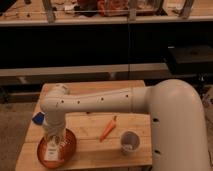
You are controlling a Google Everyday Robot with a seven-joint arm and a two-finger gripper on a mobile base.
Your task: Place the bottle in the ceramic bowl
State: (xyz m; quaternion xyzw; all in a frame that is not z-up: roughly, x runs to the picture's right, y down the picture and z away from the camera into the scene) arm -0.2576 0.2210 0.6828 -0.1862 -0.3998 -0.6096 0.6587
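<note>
Wooden slatted desk (90, 150), seen from above and in front; its near edge is cut off by the bottom of the view.

Nearest, at about 8 o'clock on the desk, sits the ceramic bowl (70, 145), a shallow terracotta dish. Its lower rim is just within view. The bottle (51, 154) lies within the bowl's outline, pale, with a white rectangular label facing up. Dark marks show on the label, but no writing can be read.

Directly over the bottle, at its 12 o'clock end, the hand (54, 137) points straight down into the bowl. Hand and bottle blur together, so it cannot be told whether the hand is apart, together or clamped on the bottle.

At 5 o'clock stands a small pale cup (129, 142) with a dark inside. Near the desk's centre lies an orange carrot (107, 129), slanted, well apart from the bowl. At 9 o'clock a blue object (38, 118) shows at the desk edge, partly hidden by the arm.

The white arm (100, 102) spans the desk from 3 o'clock, its bulk covering the right side.

Farthest back are dark shelving (100, 47) and a pale counter (100, 20); the items on the counter are too blurred to identify.
</note>
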